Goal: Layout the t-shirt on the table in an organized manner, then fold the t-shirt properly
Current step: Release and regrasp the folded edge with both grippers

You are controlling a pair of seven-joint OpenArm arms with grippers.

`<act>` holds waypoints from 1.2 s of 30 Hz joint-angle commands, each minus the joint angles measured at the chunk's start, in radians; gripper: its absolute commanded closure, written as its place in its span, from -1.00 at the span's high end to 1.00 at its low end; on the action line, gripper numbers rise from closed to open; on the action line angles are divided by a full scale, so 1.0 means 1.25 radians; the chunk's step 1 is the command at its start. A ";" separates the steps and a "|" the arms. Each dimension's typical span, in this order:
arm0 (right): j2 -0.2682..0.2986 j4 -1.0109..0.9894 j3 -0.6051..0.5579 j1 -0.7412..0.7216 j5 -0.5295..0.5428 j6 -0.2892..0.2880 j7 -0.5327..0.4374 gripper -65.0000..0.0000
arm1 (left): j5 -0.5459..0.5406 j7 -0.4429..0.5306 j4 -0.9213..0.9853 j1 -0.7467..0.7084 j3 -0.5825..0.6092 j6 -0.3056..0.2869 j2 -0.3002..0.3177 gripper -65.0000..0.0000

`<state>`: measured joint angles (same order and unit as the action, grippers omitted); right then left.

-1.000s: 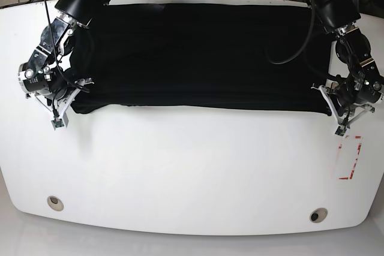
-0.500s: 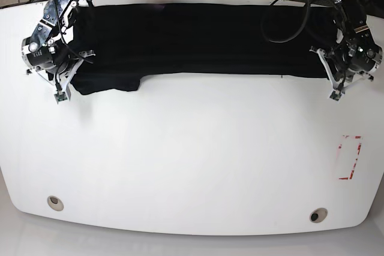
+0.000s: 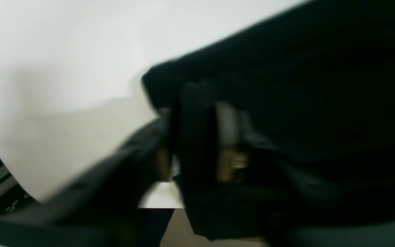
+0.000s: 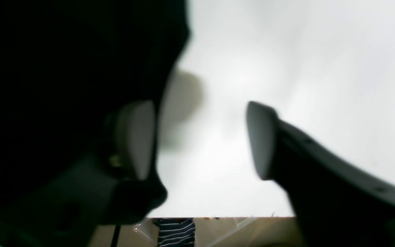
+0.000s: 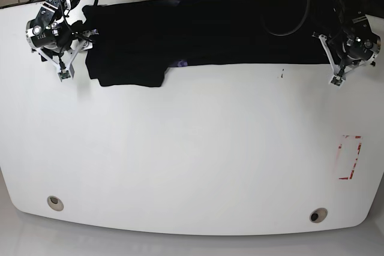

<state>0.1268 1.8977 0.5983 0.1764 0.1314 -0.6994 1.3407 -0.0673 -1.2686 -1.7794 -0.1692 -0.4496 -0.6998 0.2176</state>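
The black t-shirt (image 5: pixel 210 34) lies as a long folded band along the far edge of the white table (image 5: pixel 192 148). One flap (image 5: pixel 129 73) hangs lower at its left, and a speck of purple shows at the front hem. My right gripper (image 5: pixel 86 33) stands at the band's left end. It is open in the right wrist view (image 4: pixel 201 137): bare table shows between the fingers, and the t-shirt (image 4: pixel 63 68) lies beside one pad (image 4: pixel 137 137). My left gripper (image 5: pixel 321 39) is at the right end. In the blurred left wrist view (image 3: pixel 195 137) its pads stand apart with a strip of the t-shirt (image 3: pixel 303 85) between them.
A red-and-white tape rectangle (image 5: pixel 350 157) marks the table at the near right. Two round grommet holes (image 5: pixel 55 202) (image 5: pixel 318 214) sit by the front edge. Cables and both arms crowd the far edge behind the shirt.
Both arms moved toward the far edge, dragging the shirt's front fold back into a narrower band. Both grippers went from shut to apart; the right one let go of the cloth.
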 commanded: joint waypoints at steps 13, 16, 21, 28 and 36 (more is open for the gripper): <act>-0.043 0.082 -0.002 -0.082 0.008 0.001 -0.009 0.48 | -0.004 -0.073 -0.127 0.081 -0.001 0.001 0.009 0.19; -0.073 0.082 -0.003 -0.096 0.008 0.001 -0.006 0.48 | -0.022 -0.098 -0.152 0.092 -0.002 0.001 0.011 0.19; -0.113 0.082 -0.036 -0.096 0.008 0.001 -0.005 0.48 | -0.027 -0.099 -0.152 0.081 -0.006 0.001 0.014 0.19; -0.150 0.081 -0.101 -0.051 0.007 0.001 -0.010 0.47 | -0.031 -0.079 -0.152 -0.024 -0.006 0.001 0.025 0.18; -0.170 0.065 -0.110 -0.004 0.007 0.001 -0.075 -0.09 | -0.024 0.015 -0.126 -0.127 -0.008 0.001 0.000 0.14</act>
<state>-0.0910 1.9755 0.4633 0.1696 0.1352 -0.6991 1.2762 -0.0994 -1.2766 -1.9377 -0.3187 -0.4545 -0.6971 0.2195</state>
